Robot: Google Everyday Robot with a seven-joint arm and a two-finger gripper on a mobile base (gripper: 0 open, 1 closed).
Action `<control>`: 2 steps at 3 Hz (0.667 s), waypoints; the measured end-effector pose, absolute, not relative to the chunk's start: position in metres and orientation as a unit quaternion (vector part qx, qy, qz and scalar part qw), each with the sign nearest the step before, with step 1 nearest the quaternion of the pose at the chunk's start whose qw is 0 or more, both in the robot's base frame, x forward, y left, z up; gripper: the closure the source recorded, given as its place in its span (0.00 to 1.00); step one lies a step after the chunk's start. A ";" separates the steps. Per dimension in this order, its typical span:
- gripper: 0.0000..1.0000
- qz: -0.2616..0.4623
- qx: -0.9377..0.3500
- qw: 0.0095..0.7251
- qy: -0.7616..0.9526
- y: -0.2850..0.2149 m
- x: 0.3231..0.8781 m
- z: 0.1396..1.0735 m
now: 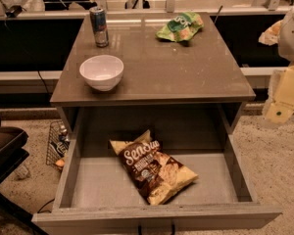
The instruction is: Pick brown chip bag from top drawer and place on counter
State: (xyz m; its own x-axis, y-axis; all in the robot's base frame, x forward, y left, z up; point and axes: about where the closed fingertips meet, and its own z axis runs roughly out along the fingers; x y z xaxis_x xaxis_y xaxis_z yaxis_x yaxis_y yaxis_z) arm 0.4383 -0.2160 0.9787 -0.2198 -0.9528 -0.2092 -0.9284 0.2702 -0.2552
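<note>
The brown chip bag (154, 166) lies flat on the floor of the open top drawer (103, 182), near its middle, turned at an angle with its white lettering up. The counter (157, 65) is the grey-brown table top above the drawer. My gripper (282, 98) is at the right edge of the camera view, beside the counter's right side and above the floor, well apart from the bag and holding nothing that I can see.
On the counter stand a white bowl (102, 71) at the front left, a drink can (99, 27) at the back left and a green chip bag (180, 27) at the back right. A wire basket (56, 145) sits on the floor to the left of the drawer.
</note>
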 end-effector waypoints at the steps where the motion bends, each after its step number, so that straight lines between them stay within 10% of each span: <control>1: 0.00 -0.038 -0.603 0.163 0.780 -0.216 0.438 0.979; 2: 0.00 -0.042 -0.594 0.186 0.782 -0.209 0.444 0.971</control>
State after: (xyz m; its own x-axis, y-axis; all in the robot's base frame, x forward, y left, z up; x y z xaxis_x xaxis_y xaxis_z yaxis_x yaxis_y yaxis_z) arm 0.4436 -0.2094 0.9713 -0.2254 -0.9441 -0.2407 -0.9125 0.2911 -0.2875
